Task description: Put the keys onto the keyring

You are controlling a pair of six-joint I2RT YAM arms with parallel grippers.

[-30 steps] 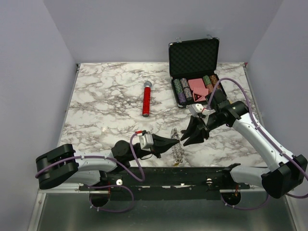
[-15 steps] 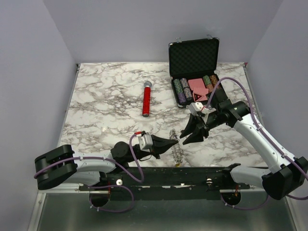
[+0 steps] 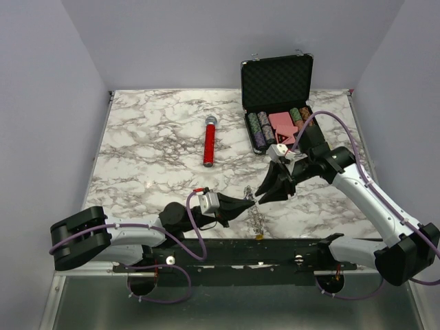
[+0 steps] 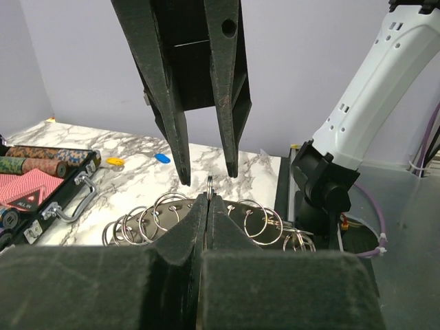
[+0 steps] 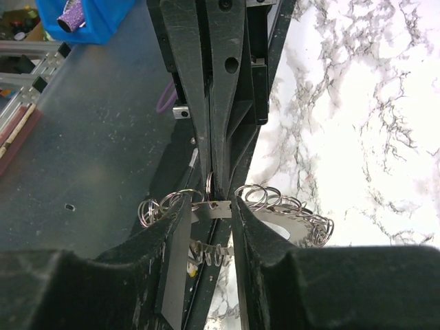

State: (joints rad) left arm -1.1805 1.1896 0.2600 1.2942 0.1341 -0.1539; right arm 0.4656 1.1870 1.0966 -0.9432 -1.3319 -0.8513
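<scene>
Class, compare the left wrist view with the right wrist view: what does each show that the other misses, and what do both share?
Only the left wrist view shows the chip case and a small yellow piece and a small blue piece on the marble. Only the right wrist view shows a blue bin. Both show the left tool shut on one ring of the keyring.

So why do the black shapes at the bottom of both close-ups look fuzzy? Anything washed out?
Left wrist view: the left fingers sit too near the lens and blur; the keyring beyond is sharper. Right wrist view: the right fingers blur likewise, and the marble table glares white. Top view: even light, sharp.
</scene>
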